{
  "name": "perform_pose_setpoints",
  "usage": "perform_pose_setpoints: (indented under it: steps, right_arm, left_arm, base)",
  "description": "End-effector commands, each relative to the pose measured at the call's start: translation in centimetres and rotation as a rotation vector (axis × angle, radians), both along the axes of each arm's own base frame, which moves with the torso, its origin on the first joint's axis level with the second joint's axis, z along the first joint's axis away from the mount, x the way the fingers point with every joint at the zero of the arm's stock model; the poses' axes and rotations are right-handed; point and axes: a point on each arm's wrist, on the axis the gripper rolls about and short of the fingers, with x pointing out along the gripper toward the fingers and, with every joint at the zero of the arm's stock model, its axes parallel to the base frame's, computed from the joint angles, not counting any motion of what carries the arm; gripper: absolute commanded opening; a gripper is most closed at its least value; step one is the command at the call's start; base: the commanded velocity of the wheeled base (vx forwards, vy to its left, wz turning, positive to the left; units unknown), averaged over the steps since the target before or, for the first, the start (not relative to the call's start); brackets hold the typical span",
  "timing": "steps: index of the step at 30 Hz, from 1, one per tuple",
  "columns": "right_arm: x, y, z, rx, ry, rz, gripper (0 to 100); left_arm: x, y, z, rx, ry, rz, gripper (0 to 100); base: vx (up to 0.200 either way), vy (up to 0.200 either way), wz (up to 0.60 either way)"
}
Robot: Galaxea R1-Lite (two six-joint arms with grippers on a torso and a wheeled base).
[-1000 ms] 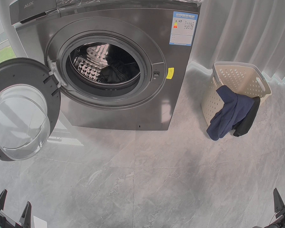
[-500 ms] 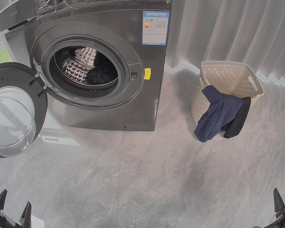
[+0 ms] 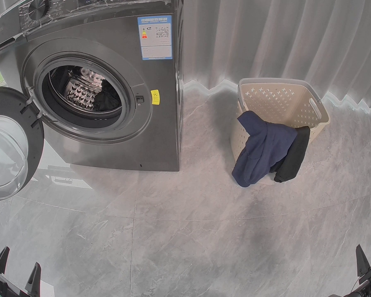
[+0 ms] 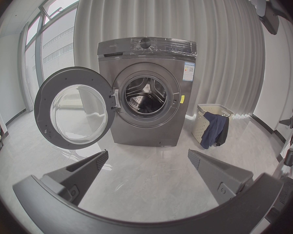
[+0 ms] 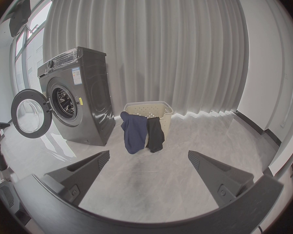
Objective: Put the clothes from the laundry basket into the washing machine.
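The left gripper is hanging wide open, well in front of the washing machine, whose door is standing open. Just right of the washing machine, the laundry basket is holding a blue top and a black cloth, both drooping over its rim. The right gripper is wide open too; I think it should be going for a thick fold of the blue top.
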Motion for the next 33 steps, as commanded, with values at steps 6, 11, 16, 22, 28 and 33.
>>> perform_pose_setpoints:
  steps: [6,11,16,22,28,33]
  right_arm:
    - [0.03,-0.01,-0.52,0.000,0.004,0.000,100]
    - [0.03,-0.01,-0.52,0.000,0.004,-0.001,100]
    - [0.03,-0.02,-0.52,0.000,0.004,0.000,100]
    - [0.03,-0.02,-0.50,-0.001,0.003,0.000,100]
    - [0.03,-0.02,-0.50,-0.001,0.003,0.000,100]
    - [0.03,-0.02,-0.50,0.000,0.003,0.000,100]
  left_arm:
    - [0.06,0.01,-0.51,-0.008,0.008,0.006,100]
    - [0.06,0.02,-0.53,-0.011,0.009,0.011,100]
    - [0.06,0.02,-0.51,0.002,0.008,0.010,100]
    - [0.06,0.00,-0.51,-0.001,0.008,0.003,100]
    - [0.06,0.00,-0.51,-0.013,0.008,0.000,100]
    - [0.06,0.00,-0.51,-0.018,0.008,0.000,100]
  base:
    - [0.000,-0.200,0.00]
    - [0.000,-0.200,0.00]
    - [0.000,-0.200,0.00]
    - [0.000,-0.100,0.00]
    - [0.200,0.000,0.00]
    - [0.200,0.000,0.00]
